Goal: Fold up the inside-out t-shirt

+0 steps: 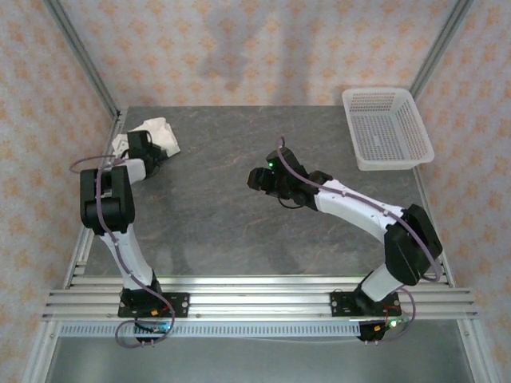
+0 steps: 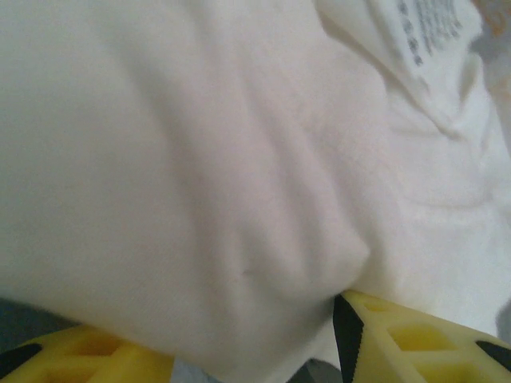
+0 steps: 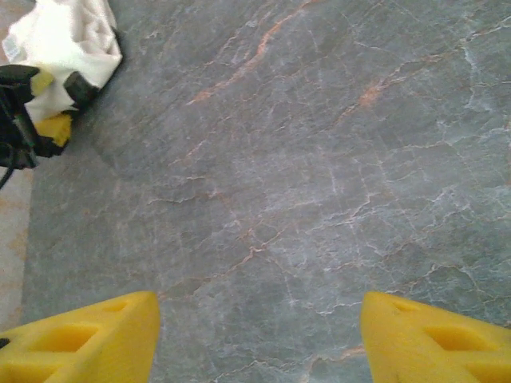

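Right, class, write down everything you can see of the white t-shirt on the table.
The t-shirt is soft, cream-white cloth, crumpled in a heap rather than spread out, at the far left corner of the grey table. Up close it shows smooth folds and a sewn label with dark print. The left gripper is at it, with a bunched fold between its yellow fingers; whether they pinch it is unclear.

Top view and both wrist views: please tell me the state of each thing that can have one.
t-shirt: crumpled in a heap, not folded, at the far left corner.
basket: upright, empty.
left pincer: fingers on both sides of t-shirt cloth; grip unclear.
right pincer: open, empty, above the table.
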{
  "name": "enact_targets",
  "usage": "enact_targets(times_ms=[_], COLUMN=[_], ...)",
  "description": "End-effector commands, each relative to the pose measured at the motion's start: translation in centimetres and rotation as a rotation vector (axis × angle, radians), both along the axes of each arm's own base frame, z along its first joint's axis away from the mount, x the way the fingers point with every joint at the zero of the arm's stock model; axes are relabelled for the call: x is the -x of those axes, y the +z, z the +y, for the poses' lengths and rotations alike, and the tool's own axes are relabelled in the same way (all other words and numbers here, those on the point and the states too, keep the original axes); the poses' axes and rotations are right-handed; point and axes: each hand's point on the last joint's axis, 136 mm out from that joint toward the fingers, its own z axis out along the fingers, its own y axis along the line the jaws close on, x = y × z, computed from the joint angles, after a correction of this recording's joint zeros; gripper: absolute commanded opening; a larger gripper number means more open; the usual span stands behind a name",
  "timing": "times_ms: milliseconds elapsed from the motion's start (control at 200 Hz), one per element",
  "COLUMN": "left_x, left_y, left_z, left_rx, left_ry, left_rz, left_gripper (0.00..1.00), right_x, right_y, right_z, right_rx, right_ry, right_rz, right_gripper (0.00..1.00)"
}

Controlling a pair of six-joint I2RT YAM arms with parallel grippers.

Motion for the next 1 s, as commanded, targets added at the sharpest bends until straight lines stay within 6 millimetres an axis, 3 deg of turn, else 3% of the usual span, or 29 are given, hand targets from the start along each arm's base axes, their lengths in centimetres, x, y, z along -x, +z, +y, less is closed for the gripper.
enact_targets(times_ms=[0, 90, 370, 736, 861, 991], left_x=[0.7, 0.1, -4.9, -7.9, -8.5, -8.8], left_y=[-0.2, -0.1, 0.2, 0.3, 1.8, 5.2], left_z=[3.7, 4.8, 5.6, 8.4, 9.0, 7.4], left_rx=[-0.076, -0.095, -0.101, -0.163, -0.196, -0.170], left_ry=[0.035, 0.011, -0.065, -0.096, -0.116, -0.157], left_rz=[0.090, 0.129, 0.079, 0.080, 0.037, -0.085], left_gripper=[0.53, 0.52, 0.53, 0.53, 0.56, 0.60], right_x=[-0.8, -1.1, -1.4, -1.4, -1.4, -1.4], right_y=[0.6, 0.3, 0.1, 0.4, 1.5, 3.0], right_z=[0.0, -0.1, 0.2, -0.3, -1.0, -2.8], right_rx=[0.010, 0.010, 0.012, 0.034, 0.049, 0.083], right_ry=[-0.002, -0.003, -0.002, -0.016, -0.030, -0.060], right_rz=[-0.007, 0.002, 0.016, 0.026, 0.010, -0.033], right_gripper=[0.67, 0.67, 0.67, 0.67, 0.67, 0.68])
